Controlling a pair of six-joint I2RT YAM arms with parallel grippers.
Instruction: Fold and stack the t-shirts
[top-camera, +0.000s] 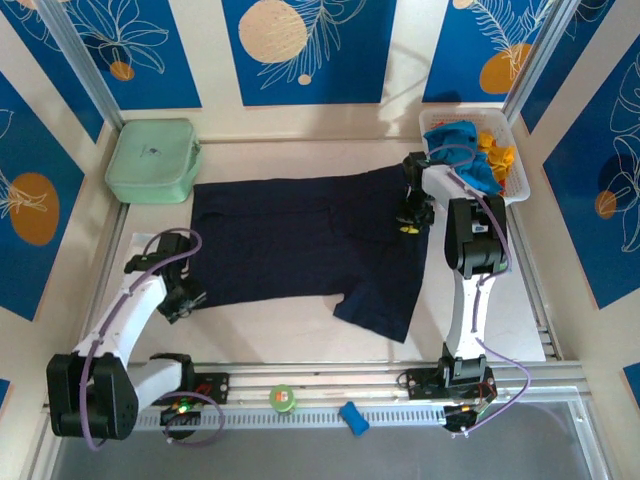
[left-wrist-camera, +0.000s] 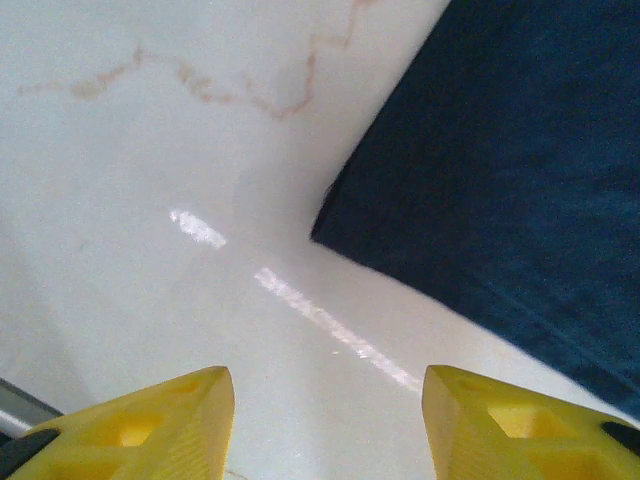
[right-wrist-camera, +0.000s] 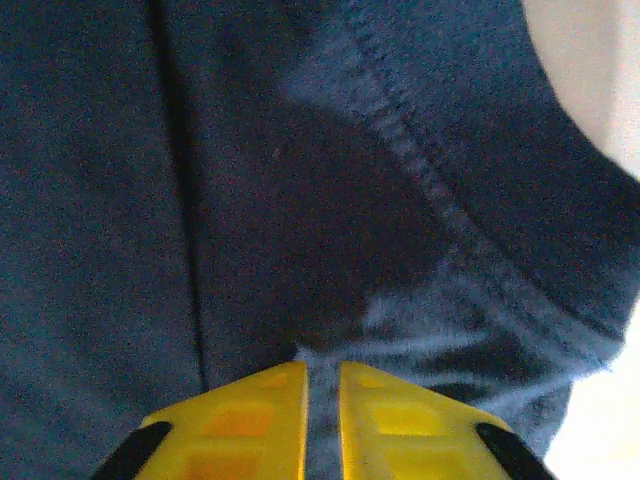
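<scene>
Tabletop (left-wrist-camera: 150, 130) lies under your open left gripper (left-wrist-camera: 327, 378), while the thin pinch of your right gripper (right-wrist-camera: 322, 372) on the navy shirt (top-camera: 290, 240) could slip.

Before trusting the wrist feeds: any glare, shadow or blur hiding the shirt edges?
Left wrist: two glare streaks on the table ahead of the open left gripper; navy t-shirt corner sharp. Right wrist: dark shadow on the cloth above the right gripper, stitching legible. Top external: even light, no strong glare.
</scene>
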